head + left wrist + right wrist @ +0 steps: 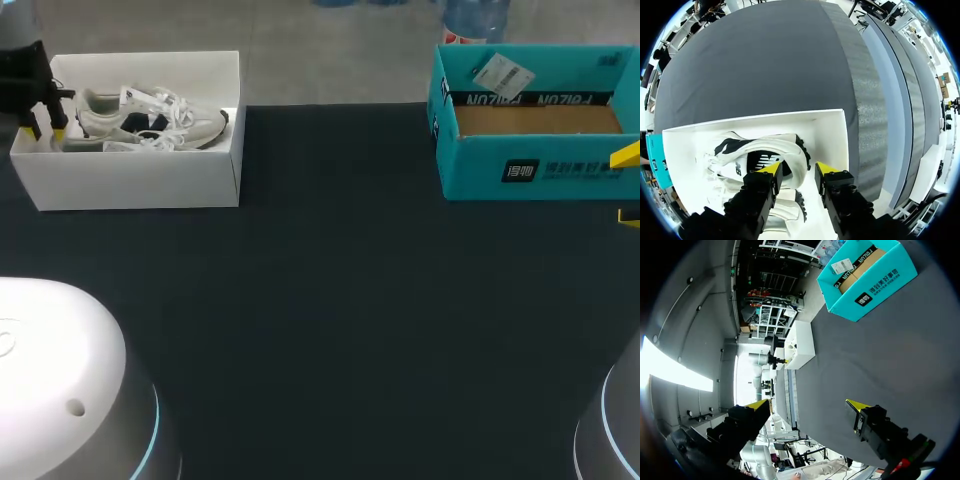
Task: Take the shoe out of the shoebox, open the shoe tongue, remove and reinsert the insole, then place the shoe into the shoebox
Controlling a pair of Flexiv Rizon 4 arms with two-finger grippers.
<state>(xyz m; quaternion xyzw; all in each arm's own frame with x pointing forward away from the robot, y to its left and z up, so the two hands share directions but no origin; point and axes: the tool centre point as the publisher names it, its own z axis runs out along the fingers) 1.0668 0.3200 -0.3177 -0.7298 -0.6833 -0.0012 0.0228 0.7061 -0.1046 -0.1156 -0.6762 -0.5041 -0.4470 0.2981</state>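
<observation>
While the white shoe [150, 118] sits inside the white shoebox [140, 182] at ten o'clock on the dark table [340, 300], left gripper [798, 169] at the shoe's heel end, fingers parted, gripping nothing, right gripper [628, 185] at three o'clock, spread wide and empty, near the teal box [530, 172] at two o'clock.

We see the shoe [150, 118] lying in the shoebox [140, 180] at the far left of the counter [340, 300], with a second box [540, 170] at its far right, well apart.
</observation>
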